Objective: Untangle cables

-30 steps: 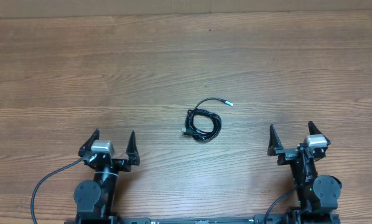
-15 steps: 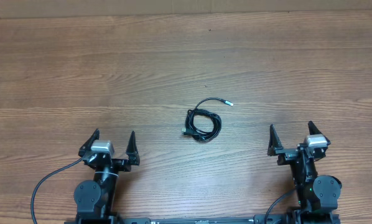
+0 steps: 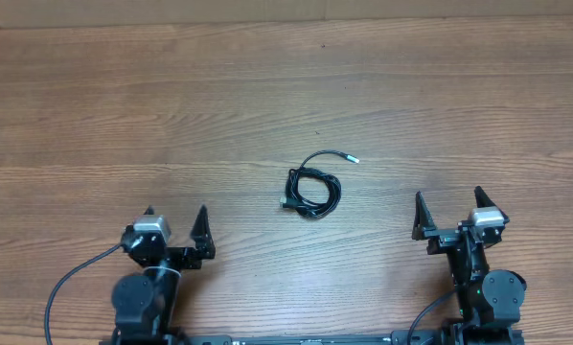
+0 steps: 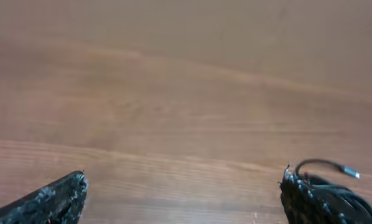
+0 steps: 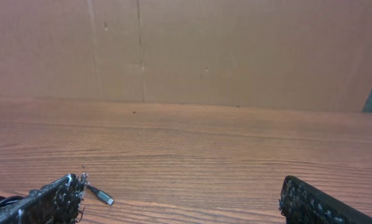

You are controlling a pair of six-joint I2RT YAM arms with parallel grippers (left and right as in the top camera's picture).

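Note:
The cables (image 3: 311, 188) lie as a small knotted black bundle on the wooden table, near the middle, with one strand curving up right to a silvery-white tip (image 3: 354, 159). My left gripper (image 3: 174, 228) is open and empty, below and left of the bundle. My right gripper (image 3: 448, 214) is open and empty, below and right of it. In the left wrist view a strand with the tip (image 4: 351, 173) shows behind the right finger. In the right wrist view the tip (image 5: 104, 198) lies by the left finger.
The wooden table (image 3: 286, 96) stretches wide around the bundle. A brown board wall (image 5: 236, 50) stands at the far edge. Thick black arm cables (image 3: 66, 287) hang at the near edge by the bases.
My left gripper has shifted slightly and turned a little. The bundle and the right gripper have not moved.

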